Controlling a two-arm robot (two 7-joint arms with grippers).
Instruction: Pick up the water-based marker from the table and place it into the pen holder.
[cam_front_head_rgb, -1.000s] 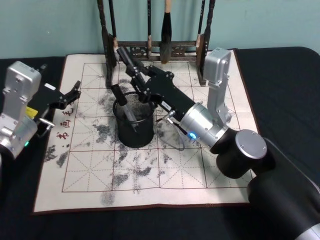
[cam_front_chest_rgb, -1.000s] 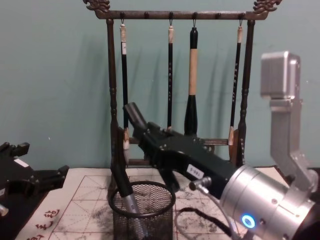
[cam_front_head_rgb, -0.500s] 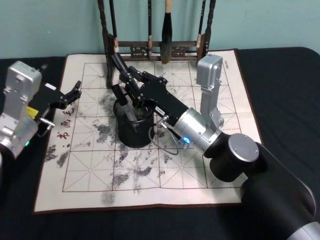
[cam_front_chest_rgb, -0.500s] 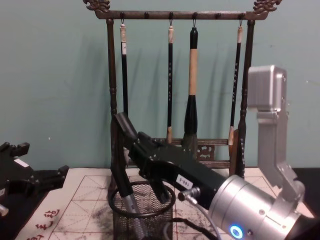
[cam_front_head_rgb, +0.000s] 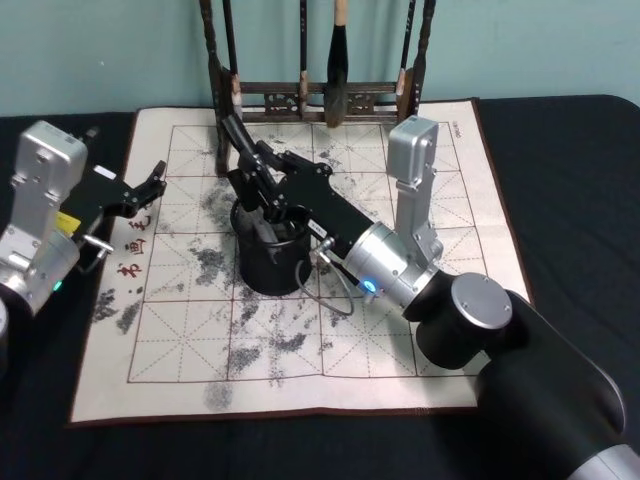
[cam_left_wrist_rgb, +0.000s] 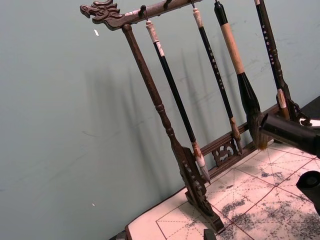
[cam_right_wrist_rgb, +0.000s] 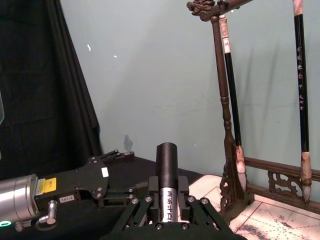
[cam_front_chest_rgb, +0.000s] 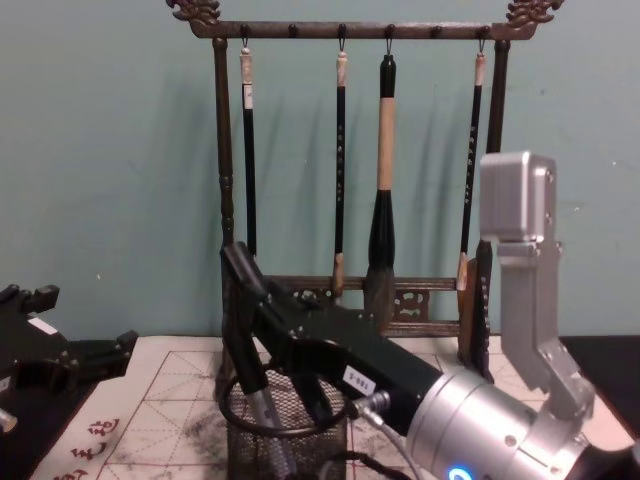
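A black table (cam_front_head_rgb: 560, 180) carries a pale calligraphy mat (cam_front_head_rgb: 400, 330) ruled in red squares and smudged with grey ink, and a teal wall (cam_front_chest_rgb: 110, 150) closes the room behind. Beyond the right gripper (cam_front_head_rgb: 262, 200), at the mat's far edge, stands the dark wooden brush rack (cam_front_chest_rgb: 225, 130) with four brushes hanging from its top bar.

Directly beneath the right gripper sits the pen holder (cam_front_head_rgb: 268, 255), the round black mesh cup, upright on the mat. The gripper's fingers are clamped on the water-based marker (cam_front_chest_rgb: 243, 330), which slants down through the rim, its grey lower end visible inside the mesh in the chest view while its black upper end pokes out above the fingers. The right wrist view shows the marker's barrel (cam_right_wrist_rgb: 167, 197) pinched between the two fingers.

Well off to the left of the cup, the left gripper (cam_front_head_rgb: 148, 185) hovers over the mat's left edge, fingers apart, holding nothing.
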